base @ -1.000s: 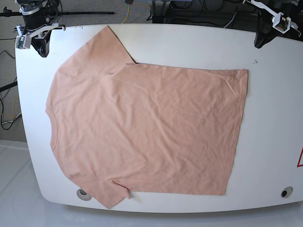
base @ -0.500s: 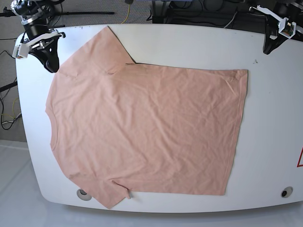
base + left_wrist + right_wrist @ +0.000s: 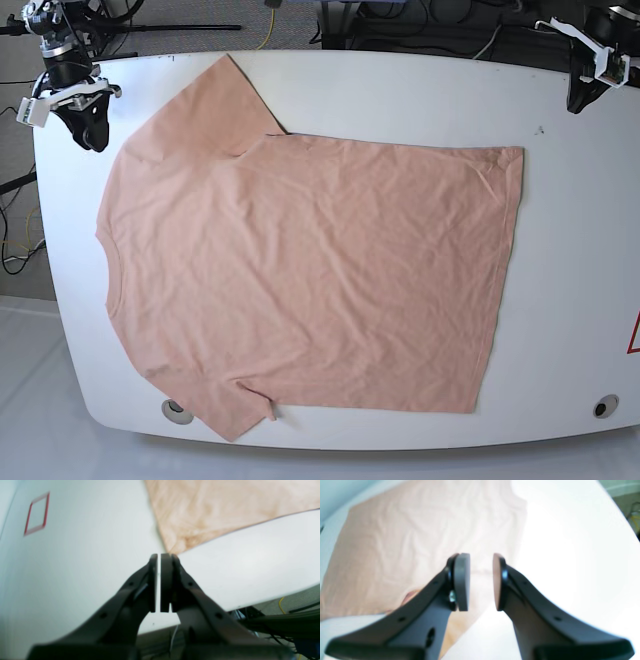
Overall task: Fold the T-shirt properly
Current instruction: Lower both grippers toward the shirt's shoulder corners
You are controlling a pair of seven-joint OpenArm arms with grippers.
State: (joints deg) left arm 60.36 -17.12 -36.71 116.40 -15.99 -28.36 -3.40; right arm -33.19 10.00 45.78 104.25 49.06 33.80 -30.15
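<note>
The salmon-pink T-shirt (image 3: 310, 270) lies spread flat on the white table (image 3: 400, 85), neck to the left and hem to the right. One sleeve points to the back left, the other to the front left. My right gripper (image 3: 88, 135) hovers at the table's back left corner, just left of the far sleeve. In its wrist view it (image 3: 481, 562) is open and empty above the shirt (image 3: 407, 530). My left gripper (image 3: 580, 100) is at the back right corner, away from the cloth. It (image 3: 159, 555) is shut on nothing, pointing toward the hem corner (image 3: 172, 548).
A red outlined mark (image 3: 634, 335) sits at the table's right edge and also shows in the left wrist view (image 3: 36, 513). Two round holes (image 3: 604, 406) (image 3: 175, 410) are near the front edge. Cables and stands run behind the table.
My right gripper has opened from shut and shifted forward along the back left corner. My left gripper has drifted further right and stays shut. The T-shirt has not moved.
</note>
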